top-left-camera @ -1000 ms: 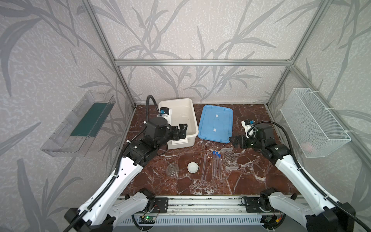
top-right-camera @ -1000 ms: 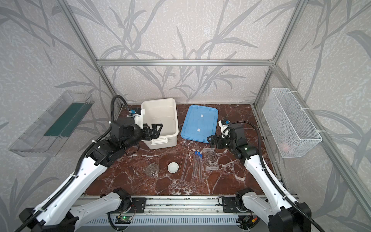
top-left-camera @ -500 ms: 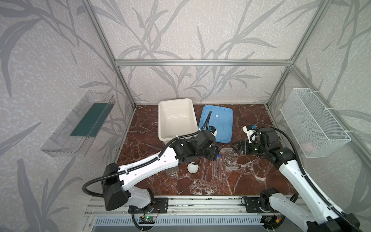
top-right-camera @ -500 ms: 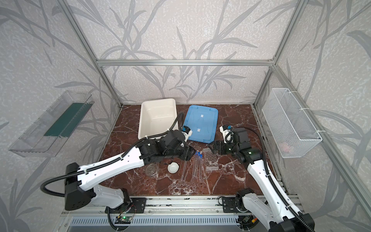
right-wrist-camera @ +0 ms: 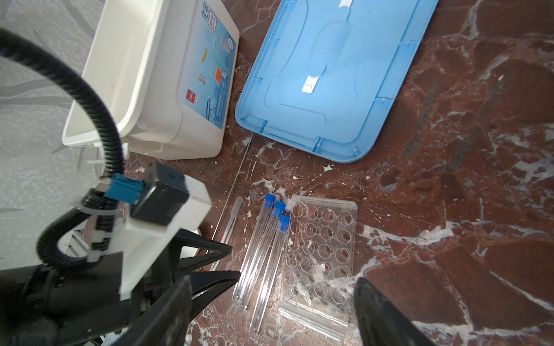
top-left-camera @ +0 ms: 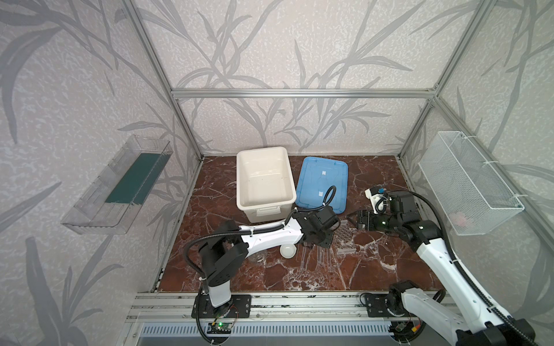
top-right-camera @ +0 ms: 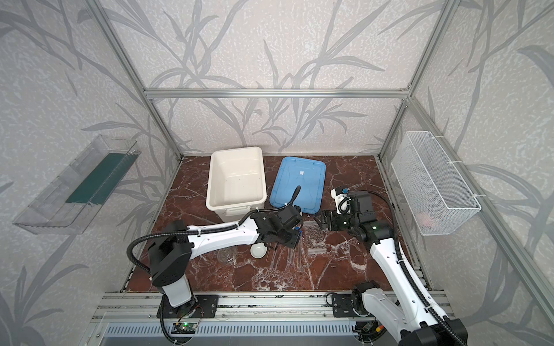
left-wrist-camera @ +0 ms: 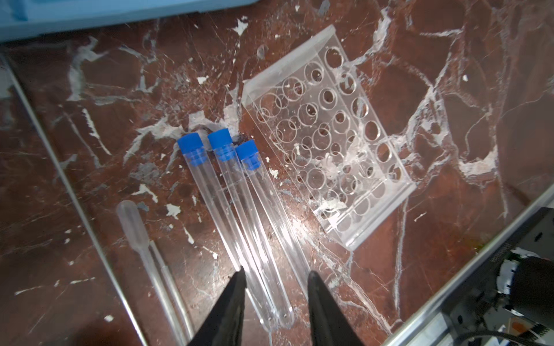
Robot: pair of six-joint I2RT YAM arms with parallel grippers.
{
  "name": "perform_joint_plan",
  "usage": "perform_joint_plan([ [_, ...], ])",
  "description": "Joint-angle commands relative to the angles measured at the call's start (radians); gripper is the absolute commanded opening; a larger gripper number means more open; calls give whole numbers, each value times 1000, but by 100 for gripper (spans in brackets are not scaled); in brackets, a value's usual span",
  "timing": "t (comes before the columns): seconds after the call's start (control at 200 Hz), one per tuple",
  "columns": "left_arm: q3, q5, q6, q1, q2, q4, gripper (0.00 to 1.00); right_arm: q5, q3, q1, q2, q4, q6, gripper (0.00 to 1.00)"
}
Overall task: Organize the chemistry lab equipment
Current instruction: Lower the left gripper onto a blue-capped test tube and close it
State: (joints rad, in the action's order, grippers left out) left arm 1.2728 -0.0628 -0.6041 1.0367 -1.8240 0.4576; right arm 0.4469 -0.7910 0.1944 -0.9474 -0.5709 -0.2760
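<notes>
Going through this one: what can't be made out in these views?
- Blue-capped tubes: partly hidden under the left arm in both top views.
- Left end effector: left wrist view, fingers straddle the tubes; contact unclear.
- Glass flask: top views, partly covered by the left arm.
- Pink item in wire basket: too small, veiled by mesh.

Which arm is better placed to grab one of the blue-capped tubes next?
Left. The left gripper hangs right over the blue-capped tubes, their round ends showing between its open fingers. The right gripper points at the rack beside them.
</notes>
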Motion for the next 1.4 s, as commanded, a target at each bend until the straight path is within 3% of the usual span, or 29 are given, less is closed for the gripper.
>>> perform_joint_plan([
  [0.0,29,1,-35,-9,-43,14,36,10,21,-3,11,-14,14,83],
  [0.35,4,93,-75,-19,-77,53,32,-3,25,-5,24,-22,21,83],
  [0.49,-36,60,-83,-21,-69,-13,31,-5,27,-6,24,-19,20,83],
  [1.249,-48,93,-117,23,-106,144,28,-17,30,-7,13,-18,17,83],
  [1.394,-53,54,-145,42,-104,174,28,-11,24,-7,11,-26,15,84],
])
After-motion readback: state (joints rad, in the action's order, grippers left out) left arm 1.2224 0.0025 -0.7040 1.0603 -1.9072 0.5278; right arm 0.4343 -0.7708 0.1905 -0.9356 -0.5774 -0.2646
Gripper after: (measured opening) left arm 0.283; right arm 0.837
